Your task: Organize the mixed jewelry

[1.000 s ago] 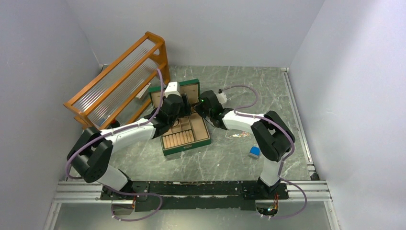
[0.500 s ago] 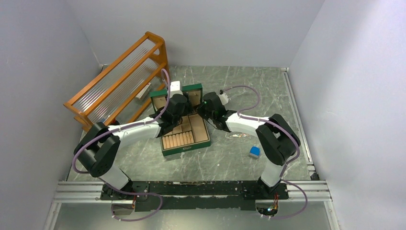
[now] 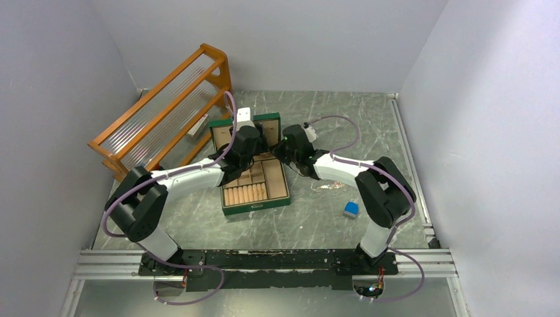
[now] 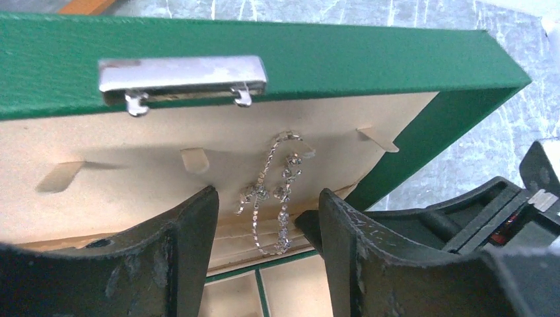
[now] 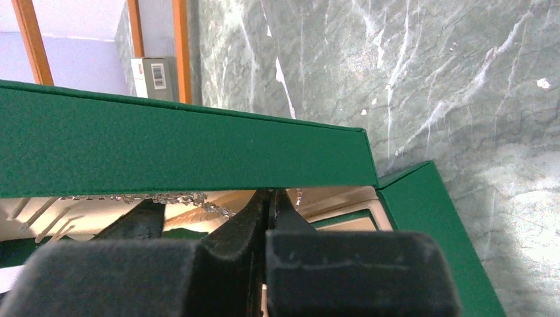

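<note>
The green box (image 3: 254,203) lies open with its lid (image 3: 267,121) upright. In the left wrist view a thin sparkling chain (image 4: 276,198) hangs from a hook on the lid's cream lining (image 4: 132,165). My left gripper (image 4: 267,196) is open, one finger on each side of the chain without touching it; it also shows in the top view (image 3: 259,144). My right gripper (image 5: 271,195) is shut, its tips just under the lid's edge (image 5: 185,145) beside the chain (image 5: 178,197). I cannot tell if it pinches anything. More small jewelry (image 3: 328,186) lies loose on the table.
An orange wooden rack (image 3: 165,109) stands at the back left. A small blue block (image 3: 350,210) lies at the right near the right arm. Tan ring rolls (image 3: 245,194) fill the box's front. The two grippers meet close together at the lid.
My left gripper has moved slightly back and right, still at the lid. My right gripper has shifted slightly right. The lid stands a little further right.
</note>
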Robot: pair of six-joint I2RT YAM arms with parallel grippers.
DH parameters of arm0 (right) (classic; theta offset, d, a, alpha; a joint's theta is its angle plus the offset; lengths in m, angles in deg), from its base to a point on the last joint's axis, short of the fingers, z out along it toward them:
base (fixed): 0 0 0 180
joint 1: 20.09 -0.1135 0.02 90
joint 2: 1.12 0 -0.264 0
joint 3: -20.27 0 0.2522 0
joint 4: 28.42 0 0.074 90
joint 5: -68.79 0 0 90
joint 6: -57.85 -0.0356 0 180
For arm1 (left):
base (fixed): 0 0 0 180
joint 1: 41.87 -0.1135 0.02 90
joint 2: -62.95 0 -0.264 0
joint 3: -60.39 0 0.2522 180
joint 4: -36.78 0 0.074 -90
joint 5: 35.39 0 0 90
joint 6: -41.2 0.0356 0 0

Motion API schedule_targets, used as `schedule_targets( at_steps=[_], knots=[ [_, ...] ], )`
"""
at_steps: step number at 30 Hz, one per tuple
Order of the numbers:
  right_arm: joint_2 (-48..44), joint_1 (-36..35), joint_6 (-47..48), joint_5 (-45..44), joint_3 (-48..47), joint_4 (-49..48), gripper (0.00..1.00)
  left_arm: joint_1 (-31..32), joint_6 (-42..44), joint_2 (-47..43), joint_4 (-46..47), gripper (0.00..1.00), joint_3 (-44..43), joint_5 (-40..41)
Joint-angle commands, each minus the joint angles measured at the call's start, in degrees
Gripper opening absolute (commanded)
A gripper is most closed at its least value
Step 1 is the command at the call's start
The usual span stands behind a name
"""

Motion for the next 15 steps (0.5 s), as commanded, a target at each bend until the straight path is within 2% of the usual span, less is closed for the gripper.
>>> schedule_targets(
  at_steps=[1, 12, 15],
  knots=[
    [0.6, 0.6, 0.5, 0.2, -1.0, 2.5, 0.0, 0.2, -2.0, 2.4, 0.2, 0.61, -1.6, -1.2],
    [0.8, 0.6, 0.5, 1.5, -0.3, 2.4, 0.0, 0.2, -3.7, 4.8, 0.4, 0.48, -1.7, -0.3],
    [0.4, 0.6, 0.9, 1.6, -0.3, 2.5, 0.0, 0.2, -3.2, 5.4, 0.2, 0.42, -2.3, 0.1]
  ],
)
